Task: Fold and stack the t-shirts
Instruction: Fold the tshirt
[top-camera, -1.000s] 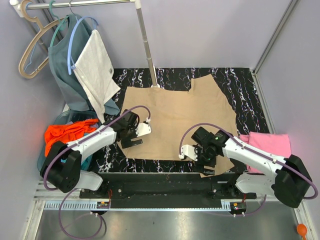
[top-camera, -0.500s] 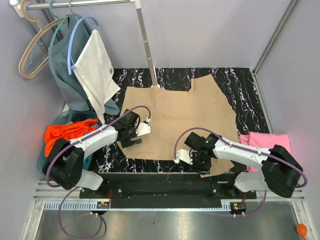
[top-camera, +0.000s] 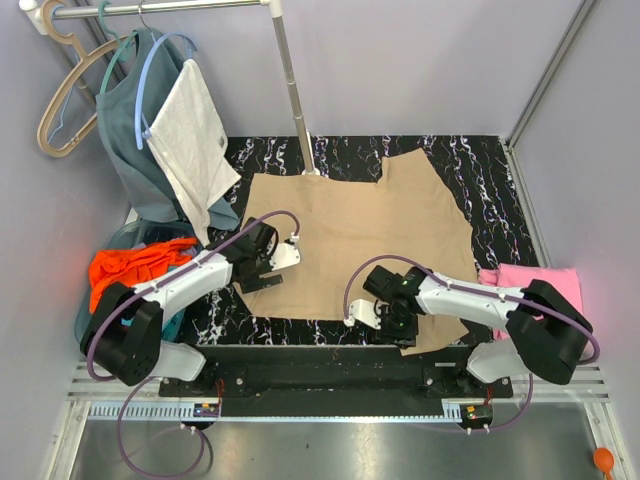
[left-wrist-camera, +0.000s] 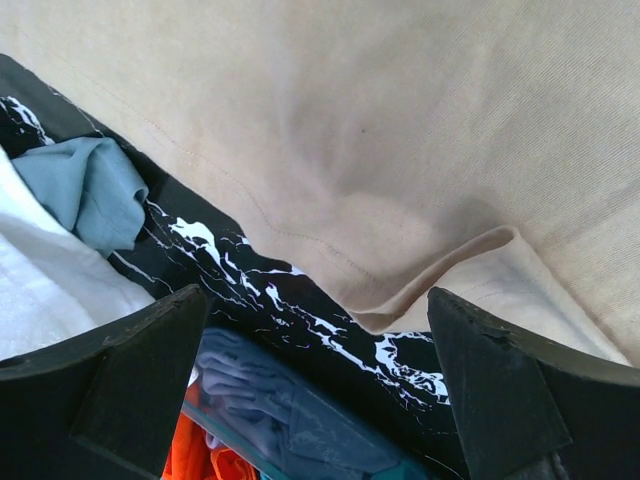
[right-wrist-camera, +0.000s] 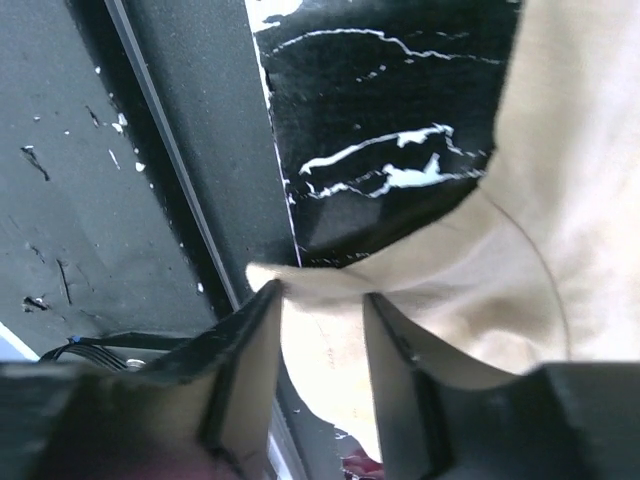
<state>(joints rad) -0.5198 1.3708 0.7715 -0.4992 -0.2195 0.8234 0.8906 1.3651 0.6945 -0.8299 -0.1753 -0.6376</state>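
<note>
The tan t-shirt (top-camera: 360, 225) lies spread flat on the black marbled mat (top-camera: 470, 160). My right gripper (top-camera: 400, 325) is at its near sleeve's end. In the right wrist view the jaws (right-wrist-camera: 320, 300) are still partly open, closing over the tan cloth's edge. My left gripper (top-camera: 262, 284) stands open over the shirt's near left corner (left-wrist-camera: 400, 300); nothing lies between its jaws (left-wrist-camera: 315, 310). The pink t-shirt (top-camera: 545, 285) lies folded at the right. The orange t-shirt (top-camera: 135, 268) sits crumpled in a basket at the left. A teal t-shirt (top-camera: 130, 130) hangs on the rack.
A clothes rack pole (top-camera: 295, 95) stands at the back of the mat, with hangers (top-camera: 65, 100) and a white cloth (top-camera: 190, 135) at the upper left. The teal basket (top-camera: 95, 320) sits by the left arm. A black rail runs just under the right gripper.
My right gripper lowered onto the near sleeve's end and its jaws closed in on the cloth. The left gripper stayed open and barely moved.
</note>
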